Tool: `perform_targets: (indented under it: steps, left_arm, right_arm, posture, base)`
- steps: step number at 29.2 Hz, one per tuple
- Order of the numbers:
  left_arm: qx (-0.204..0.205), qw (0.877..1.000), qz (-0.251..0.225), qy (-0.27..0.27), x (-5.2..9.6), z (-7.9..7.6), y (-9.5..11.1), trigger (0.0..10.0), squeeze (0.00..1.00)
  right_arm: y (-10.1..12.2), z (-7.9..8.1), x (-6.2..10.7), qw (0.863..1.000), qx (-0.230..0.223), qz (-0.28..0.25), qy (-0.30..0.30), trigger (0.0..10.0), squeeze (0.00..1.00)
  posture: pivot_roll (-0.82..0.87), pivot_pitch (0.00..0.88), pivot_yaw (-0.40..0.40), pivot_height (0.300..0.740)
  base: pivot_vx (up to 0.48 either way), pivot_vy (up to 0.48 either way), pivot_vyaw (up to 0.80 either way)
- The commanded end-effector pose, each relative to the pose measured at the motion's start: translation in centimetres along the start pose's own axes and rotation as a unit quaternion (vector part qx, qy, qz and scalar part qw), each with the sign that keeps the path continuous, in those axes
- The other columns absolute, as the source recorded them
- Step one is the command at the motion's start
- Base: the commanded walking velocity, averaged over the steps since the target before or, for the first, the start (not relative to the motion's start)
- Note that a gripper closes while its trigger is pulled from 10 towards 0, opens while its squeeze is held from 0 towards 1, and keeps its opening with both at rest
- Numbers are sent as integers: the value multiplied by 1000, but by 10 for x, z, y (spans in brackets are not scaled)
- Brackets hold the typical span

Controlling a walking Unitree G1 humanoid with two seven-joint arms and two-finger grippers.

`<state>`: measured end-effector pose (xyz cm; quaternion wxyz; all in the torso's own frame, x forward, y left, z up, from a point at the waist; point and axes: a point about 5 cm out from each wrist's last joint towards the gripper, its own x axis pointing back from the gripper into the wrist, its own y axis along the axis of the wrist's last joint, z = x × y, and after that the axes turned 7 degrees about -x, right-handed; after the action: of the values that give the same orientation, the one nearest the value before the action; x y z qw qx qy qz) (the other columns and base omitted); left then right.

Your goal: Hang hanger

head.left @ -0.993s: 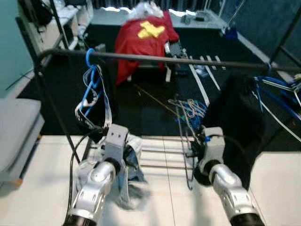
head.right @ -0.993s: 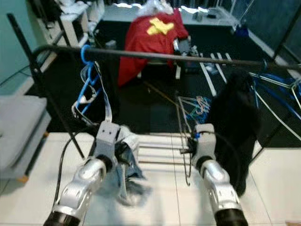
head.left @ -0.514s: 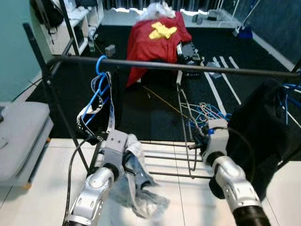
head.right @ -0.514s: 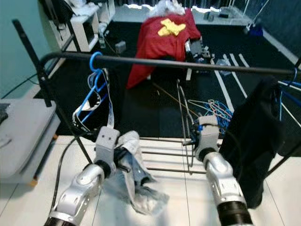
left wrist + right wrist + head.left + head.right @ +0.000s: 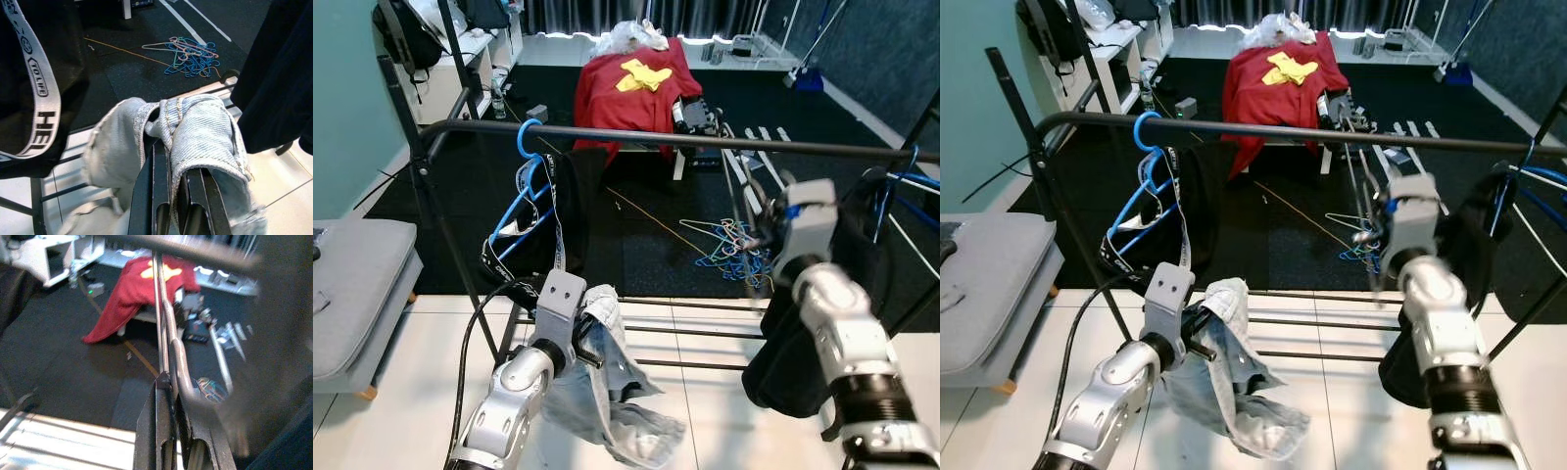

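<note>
Right gripper (image 5: 171, 382): I am seeing its two black fingers pinching the thin metal hanger (image 5: 164, 318) just below the dark clothes rail (image 5: 705, 137), with the wire rising between them toward the rail; the wrist view is blurred, so I cannot tell whether the hook is touching the bar. From the head views, I am holding this arm raised at the right part of the rail, beside a black garment (image 5: 1449, 294) that is hanging there. Left gripper (image 5: 168, 161): its fingers are pressing together on a fold of the pale denim garment (image 5: 607, 392), which is drooping from them toward the white tiled floor (image 5: 705, 411) in front of the rack's lower bars. Blue hanger (image 5: 524, 186): it is hanging on the left part of the rail with a dark garment carrying a lettered white strap. Pile of coloured hangers (image 5: 729, 250): it is lying on the dark floor beyond the rack, and farther back a red cloth (image 5: 626, 88) is draped over some furniture.
</note>
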<state>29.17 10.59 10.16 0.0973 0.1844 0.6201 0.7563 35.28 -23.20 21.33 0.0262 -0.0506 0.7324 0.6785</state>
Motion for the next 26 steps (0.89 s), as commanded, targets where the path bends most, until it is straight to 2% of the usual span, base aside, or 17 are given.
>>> perform_targets:
  steps: [1, 5, 7, 11, 14, 19, 21, 23, 26]
  left_arm:
    - [-12, 1000, -10, 0, 0, 2, 5, 10000, 0]
    - [-19, 1000, -8, -2, 0, 4, 5, 10000, 0]
    - [-19, 1000, -8, -2, 0, 4, 5, 10000, 0]
    - [-28, 1000, -4, -7, 1, 5, 3, 10000, 0]
    - [-32, 999, -1, -9, 1, 5, 2, 10000, 0]
    - [-49, 999, -1, -19, 2, 3, 3, 10000, 0]
    - [-49, 999, -6, -22, 3, 2, 4, 10000, 0]
    - [-43, 998, -40, -34, 6, -1, 14, 10000, 0]
    - [-24, 995, -88, -50, 12, -4, 28, 10000, 0]
  right_arm:
    - [19, 0, -1, 999, 2, -37, -3, 10000, 0]
    - [36, 17, -1, 997, 1, -69, 15, 10000, 0]
    - [36, 17, -1, 997, 1, -69, 15, 10000, 0]
    - [43, 27, -2, 996, -3, -80, 30, 10000, 0]
    - [42, 26, -3, 997, -4, -76, 30, 10000, 0]
    - [14, 17, -11, 999, -26, -8, 21, 10000, 0]
    - [8, 15, -15, 999, -30, 2, 18, 10000, 0]
    - [0, 10, -26, 999, -47, 19, 12, 10000, 0]
    - [0, 5, -35, 998, -56, 24, 13, 10000, 0]
  posture:
    - [-24, 92, -19, 740]
    - [-21, 90, -15, 740]
    - [-21, 90, -15, 740]
    - [-21, 87, -10, 740]
    - [-19, 88, -9, 740]
    - [-16, 91, 2, 740]
    - [-5, 98, 6, 740]
    - [15, 128, 11, 740]
    - [25, 141, 11, 740]
  base:
    - [0, 0, 0]
    - [0, 0, 0]
    - [0, 0, 0]
    - [0, 0, 0]
    - [0, 0, 0]
    - [0, 0, 0]
    - [0, 0, 0]
    - [0, 0, 0]
    - [0, 0, 0]
